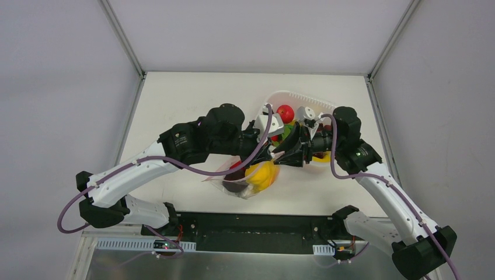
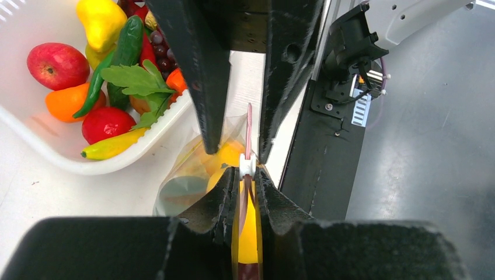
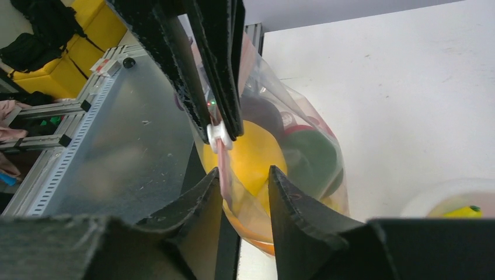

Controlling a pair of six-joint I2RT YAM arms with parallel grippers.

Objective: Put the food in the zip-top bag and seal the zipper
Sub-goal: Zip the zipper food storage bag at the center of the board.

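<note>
The clear zip-top bag (image 1: 248,182) hangs between both grippers near the table's front edge. It holds a yellow fruit (image 1: 262,175), a dark purple piece (image 1: 236,186) and a red piece. My left gripper (image 2: 247,175) is shut on the white slider of the pink-red zipper (image 2: 249,128). My right gripper (image 3: 245,175) is open, its jaws astride the zipper (image 3: 223,166) and the bag's (image 3: 303,134) top. The two grippers (image 1: 272,154) (image 1: 281,157) meet tip to tip. More food (image 2: 57,65) lies in the basket.
The white ribbed basket (image 1: 292,94) stands at the back right, close behind the grippers, and holds a red apple, a cucumber, peppers and grapes. Its rim (image 2: 52,154) lies behind the bag. The black base plate (image 2: 327,146) runs along the table's near edge.
</note>
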